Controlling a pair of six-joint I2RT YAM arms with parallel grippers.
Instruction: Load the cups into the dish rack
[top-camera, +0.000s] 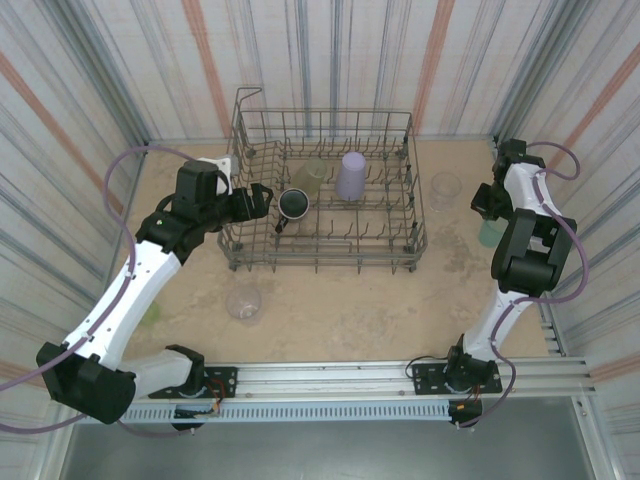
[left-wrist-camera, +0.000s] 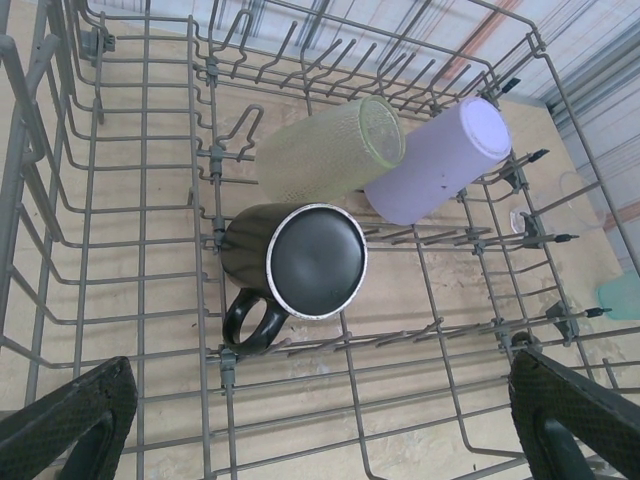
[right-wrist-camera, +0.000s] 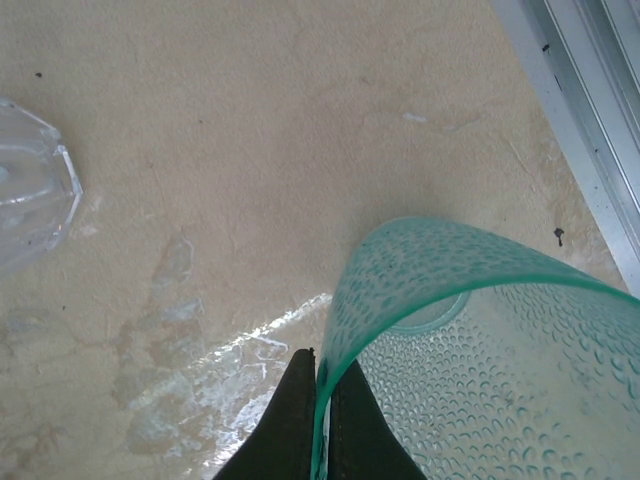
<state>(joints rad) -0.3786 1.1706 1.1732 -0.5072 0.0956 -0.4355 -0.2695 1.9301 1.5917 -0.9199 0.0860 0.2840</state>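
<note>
The dish rack (top-camera: 320, 262) stands at the middle of the table. Inside it are three cups: a dark handled mug (left-wrist-camera: 300, 262), an olive-yellow tumbler (left-wrist-camera: 325, 150) lying on its side, and a lavender tumbler (left-wrist-camera: 440, 160). My left gripper (left-wrist-camera: 320, 430) hovers open over the rack's left end (top-camera: 262, 198), nothing between its fingers. My right gripper (right-wrist-camera: 322, 370) is shut on the rim of a teal cup (right-wrist-camera: 480, 340), one finger inside and one outside the wall. That teal cup (top-camera: 488, 235) sits at the table's right side.
A clear cup (top-camera: 445, 190) stands just right of the rack, also at the left of the right wrist view (right-wrist-camera: 30, 190). Another clear cup (top-camera: 244, 302) is in front of the rack. Something green (top-camera: 152, 316) peeks from behind the left arm. Corrugated walls enclose the table.
</note>
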